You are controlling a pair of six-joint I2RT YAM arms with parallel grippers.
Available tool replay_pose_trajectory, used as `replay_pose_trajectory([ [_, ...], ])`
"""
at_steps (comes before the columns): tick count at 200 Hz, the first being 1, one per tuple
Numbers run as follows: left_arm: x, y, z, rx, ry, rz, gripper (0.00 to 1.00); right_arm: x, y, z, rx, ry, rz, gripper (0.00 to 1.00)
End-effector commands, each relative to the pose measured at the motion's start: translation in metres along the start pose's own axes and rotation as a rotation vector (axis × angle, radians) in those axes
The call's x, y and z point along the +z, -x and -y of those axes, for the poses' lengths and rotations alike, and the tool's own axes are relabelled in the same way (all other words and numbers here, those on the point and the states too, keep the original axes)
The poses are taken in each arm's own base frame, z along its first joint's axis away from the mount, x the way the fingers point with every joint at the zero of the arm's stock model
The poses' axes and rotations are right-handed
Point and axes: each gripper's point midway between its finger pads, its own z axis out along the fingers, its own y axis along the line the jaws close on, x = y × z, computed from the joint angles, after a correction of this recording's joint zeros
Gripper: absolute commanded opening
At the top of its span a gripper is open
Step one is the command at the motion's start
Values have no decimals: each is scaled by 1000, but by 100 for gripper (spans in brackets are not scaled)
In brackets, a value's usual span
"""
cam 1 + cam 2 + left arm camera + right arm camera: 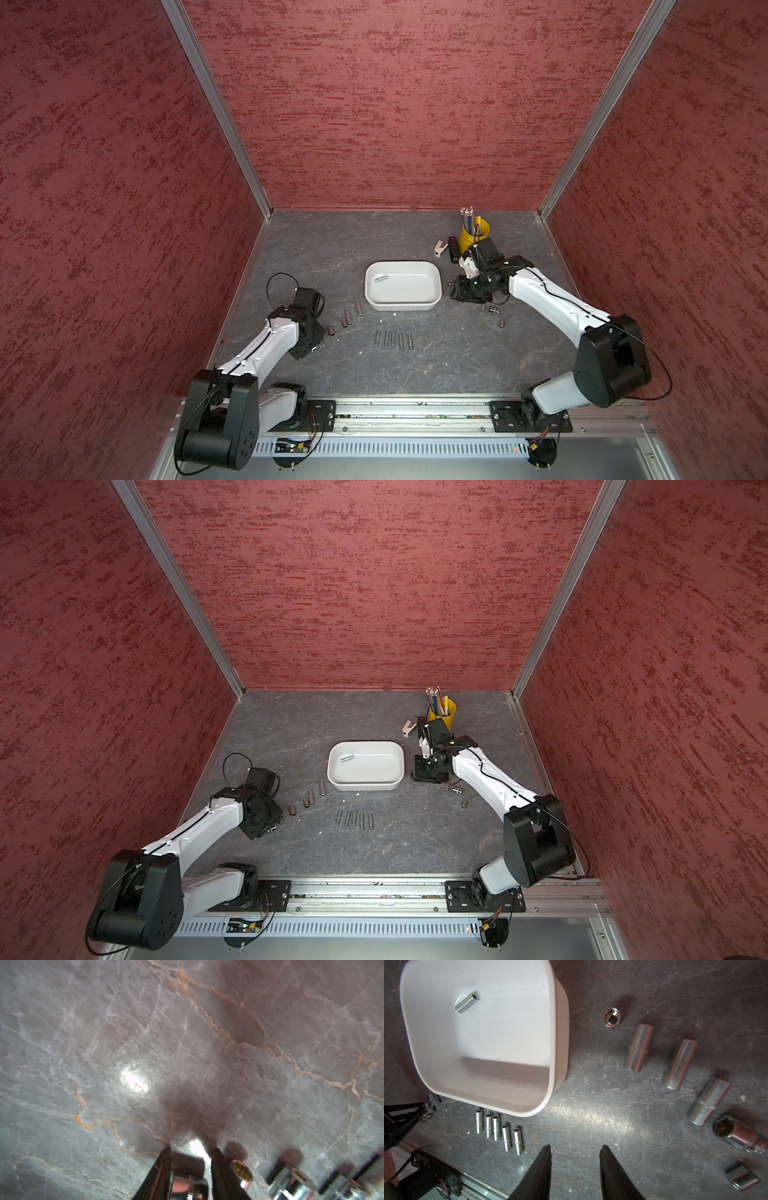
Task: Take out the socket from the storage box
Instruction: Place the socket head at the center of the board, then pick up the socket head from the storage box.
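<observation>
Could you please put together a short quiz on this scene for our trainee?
1. How many sockets lie inside the storage box?
2. True or false: the right pincer holds a socket.
3. The row of five slim sockets lies: A inside the box; B on the table outside the box; C in the right pincer.
Key: 1 one; 2 false; 3 B.

One socket [347,758] lies in storage box [365,785], seemingly alone.

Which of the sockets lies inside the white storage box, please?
The lone socket lying on its side inside the storage box; the rest lie outside on the table.
</observation>
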Motion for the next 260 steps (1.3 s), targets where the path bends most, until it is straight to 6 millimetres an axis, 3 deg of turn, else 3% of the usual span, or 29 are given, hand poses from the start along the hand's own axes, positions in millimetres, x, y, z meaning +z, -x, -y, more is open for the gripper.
replay_pose_trajectory([
  [1, -6, 6, 7, 1, -43, 23, 38, -1, 1, -2, -21, 11, 16, 42],
  [47, -11, 7, 4, -4, -47, 37, 40, -3, 0, -4, -18, 19, 7, 42],
  [88, -30, 15, 5, 6, -65, 74, 41, -10, 6, -16, -26, 64, 30, 42],
  [116, -46, 19, 15, 18, -113, 76, 42, -18, 17, -37, -77, 109, 65, 42],
  [149, -82, 26, 43, 97, -253, 75, 43, -17, 31, -90, -302, 202, 125, 40],
  [175, -121, 29, 74, 241, -400, 53, 44, 4, 38, -127, -544, 213, 120, 41],
  [196, -139, 27, 87, 309, -455, 23, 44, 29, 38, -152, -735, 209, 79, 42],
  [237, -141, 21, 93, 378, -502, 9, 44, 72, 54, -185, -951, 218, 44, 43],
  [260, -140, 19, 98, 399, -523, 0, 44, 100, 59, -190, -998, 226, -4, 42],
])
